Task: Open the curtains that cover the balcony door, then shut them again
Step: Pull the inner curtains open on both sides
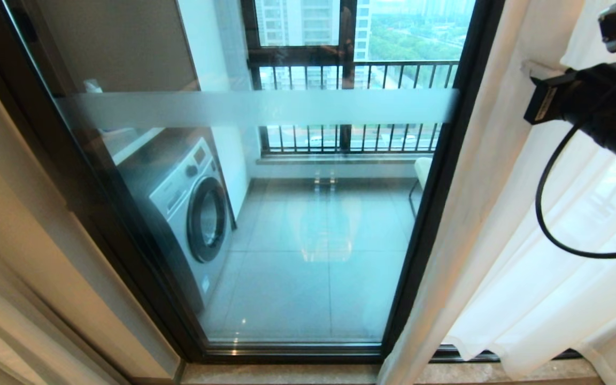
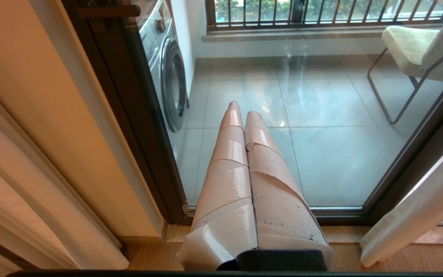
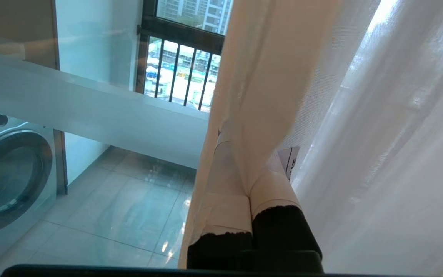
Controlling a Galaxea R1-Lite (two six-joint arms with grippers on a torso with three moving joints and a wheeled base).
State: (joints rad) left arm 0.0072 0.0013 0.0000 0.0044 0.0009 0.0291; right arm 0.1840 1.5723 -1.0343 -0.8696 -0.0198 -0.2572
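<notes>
At far right, sheer cream fabric curtains (image 1: 506, 278) gathered beside black-framed glass balcony door (image 1: 441, 176), glass uncovered. Right gripper (image 3: 246, 161) pressed together, pinching curtain edge fold. Left gripper (image 2: 242, 111) pressed together, empty, near door's lower left.

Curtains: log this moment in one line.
stage: closing pull | right gripper: jaws shut on sheer white fabric curtains edge | left gripper: shut, parked | black-framed glass balcony door: uncovered
</notes>
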